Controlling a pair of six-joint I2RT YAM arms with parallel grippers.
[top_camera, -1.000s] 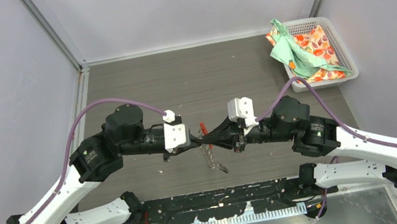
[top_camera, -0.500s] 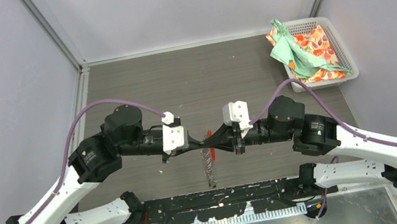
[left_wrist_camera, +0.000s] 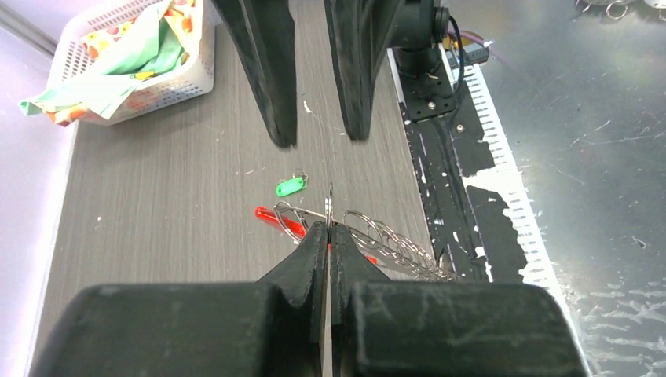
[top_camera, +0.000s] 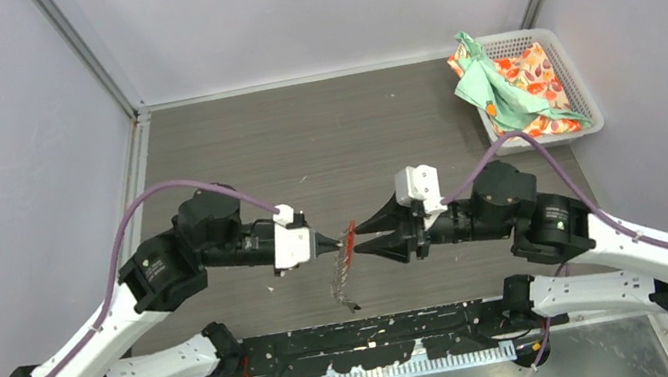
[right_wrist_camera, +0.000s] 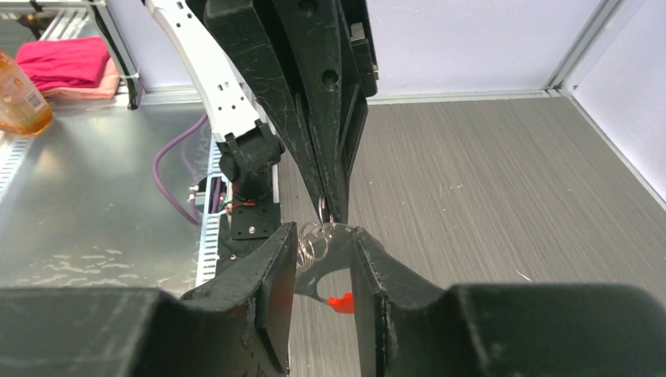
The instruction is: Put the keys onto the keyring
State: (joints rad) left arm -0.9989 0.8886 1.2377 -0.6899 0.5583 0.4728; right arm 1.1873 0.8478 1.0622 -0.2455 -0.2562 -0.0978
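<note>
Left gripper (left_wrist_camera: 328, 236) pinches shut on the grey chain-like metal keyring with red plastic tab (top_camera: 344, 270), which dangles above the grey wood-grain table (top_camera: 303, 143). Right gripper (right_wrist_camera: 322, 236), narrowly parted, flanks the keyring's loops. Green-tagged silver key (left_wrist_camera: 290, 186) lies just beyond the keyring, with open tabletop stretching behind it.

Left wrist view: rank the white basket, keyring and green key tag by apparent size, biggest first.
1. White basket, the largest, though it is farthest away.
2. Keyring; it is near the lens and partly hidden, so its gap to the basket is unsure.
3. Green key tag, clearly the smallest.
</note>
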